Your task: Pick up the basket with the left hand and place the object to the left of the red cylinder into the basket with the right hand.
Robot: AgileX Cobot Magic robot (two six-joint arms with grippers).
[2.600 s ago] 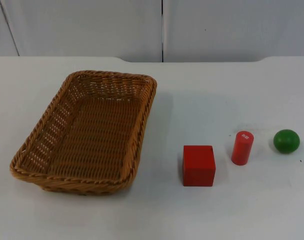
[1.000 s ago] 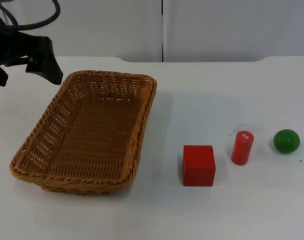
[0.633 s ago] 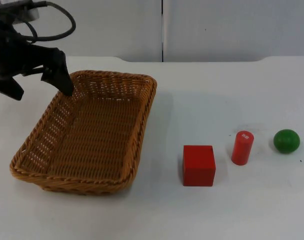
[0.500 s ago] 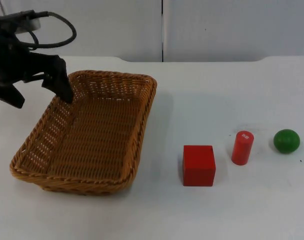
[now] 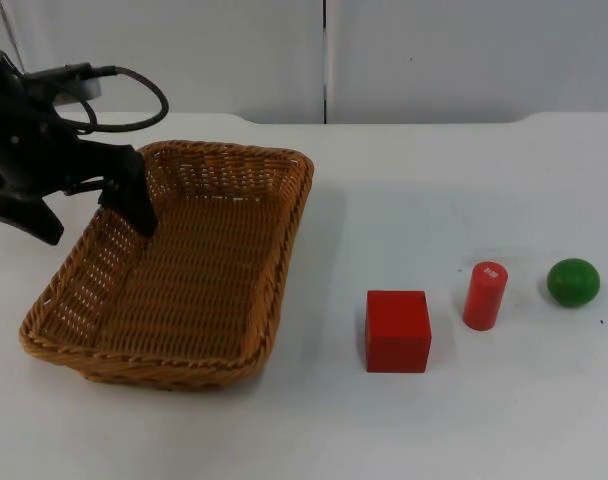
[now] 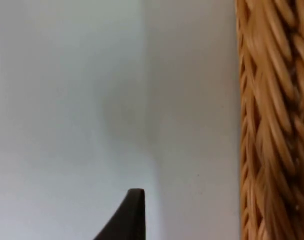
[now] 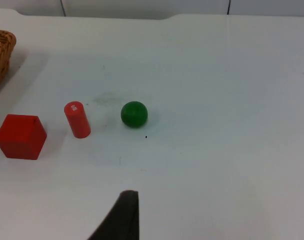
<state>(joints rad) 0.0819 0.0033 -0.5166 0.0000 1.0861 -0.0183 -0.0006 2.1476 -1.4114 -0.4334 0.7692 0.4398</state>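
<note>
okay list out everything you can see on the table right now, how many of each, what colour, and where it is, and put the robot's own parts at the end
basket: one, brown wicker, empty, left part of the table.
red cube: one, red, right of the basket, left of the red cylinder.
red cylinder: one, red, upright, between the cube and the green ball.
green ball: one, green, furthest right, apart from the cylinder.
table: one, white, ending at the partition wall.
partition wall: one, grey, behind the table.
left hand: one, black, open, astride the basket's far left rim, one finger inside and one outside.
right hand: one, black fingertip, waiting above the table, back from the objects.
</note>
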